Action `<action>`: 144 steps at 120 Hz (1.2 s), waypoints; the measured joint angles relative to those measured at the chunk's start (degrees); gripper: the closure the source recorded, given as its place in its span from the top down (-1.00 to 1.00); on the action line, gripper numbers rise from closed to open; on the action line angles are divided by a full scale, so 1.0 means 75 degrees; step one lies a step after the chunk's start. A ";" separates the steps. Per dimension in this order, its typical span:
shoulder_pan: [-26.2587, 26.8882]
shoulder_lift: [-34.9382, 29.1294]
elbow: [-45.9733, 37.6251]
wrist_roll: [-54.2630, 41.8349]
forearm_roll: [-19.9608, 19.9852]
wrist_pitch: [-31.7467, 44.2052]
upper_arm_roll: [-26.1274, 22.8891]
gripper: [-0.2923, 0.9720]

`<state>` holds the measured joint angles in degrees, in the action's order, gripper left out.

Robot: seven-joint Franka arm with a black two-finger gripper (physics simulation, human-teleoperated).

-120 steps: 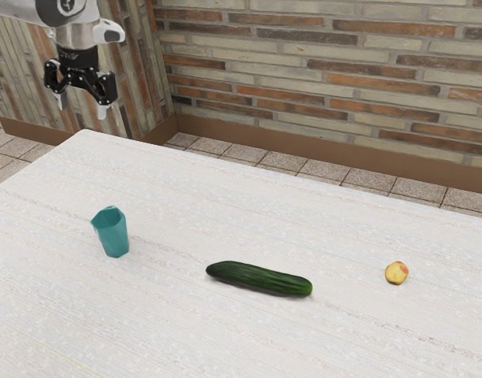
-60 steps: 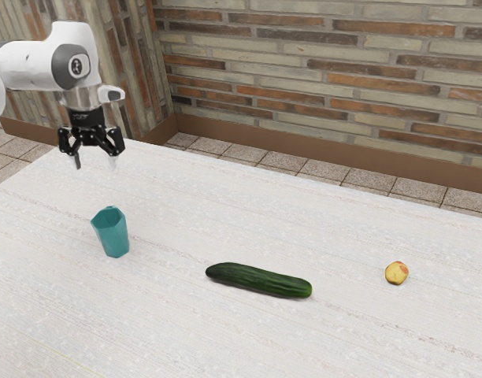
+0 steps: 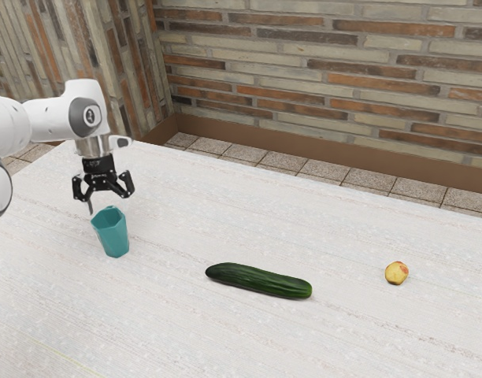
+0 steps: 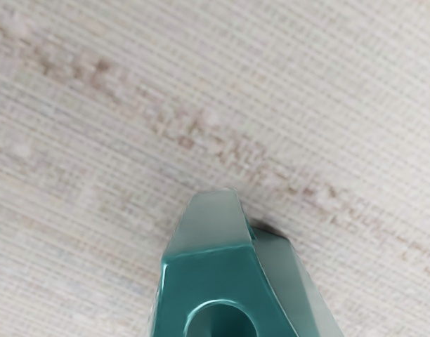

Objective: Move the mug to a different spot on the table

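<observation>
**Open gripper poised over the teal mug**

The teal mug (image 3: 111,231) stands upright on the pale wood-grain table (image 3: 225,181). The black gripper (image 3: 105,198) hangs directly above the mug, its fingers spread apart and holding nothing, their tips just above the mug's rim and not touching it. The white arm (image 3: 44,118) reaches in from the exterior view's left of the mug and bends down to the hand.

A dark green cucumber (image 3: 259,280) lies on its side, well apart from the mug toward the exterior view's right and a little nearer the camera. A small yellow-and-red fruit (image 3: 396,273) sits farther from the mug on that same side, beyond the cucumber.

From the wrist camera, the mug (image 4: 222,295) is close under the hand, showing its faceted walls and round dark hollow, with bare table (image 4: 201,105) around it.
</observation>
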<state>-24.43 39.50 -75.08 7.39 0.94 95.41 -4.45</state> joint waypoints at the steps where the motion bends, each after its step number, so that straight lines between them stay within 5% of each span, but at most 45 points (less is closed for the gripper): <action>1: 0.0000 0.0017 0.0000 0.0002 -0.0001 0.0008 0.0006 0.54; 16: -0.0001 0.0211 0.0000 0.0030 0.0021 0.0184 0.0032 0.51; 94: 0.0000 0.0067 -0.0491 0.0178 -0.0009 0.0758 0.0034 -0.37; 144: 0.0048 -0.0551 -0.0480 0.0689 -0.0062 -0.0693 -0.0694 -0.55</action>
<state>-24.07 35.37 -78.68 12.56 0.48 90.21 -9.66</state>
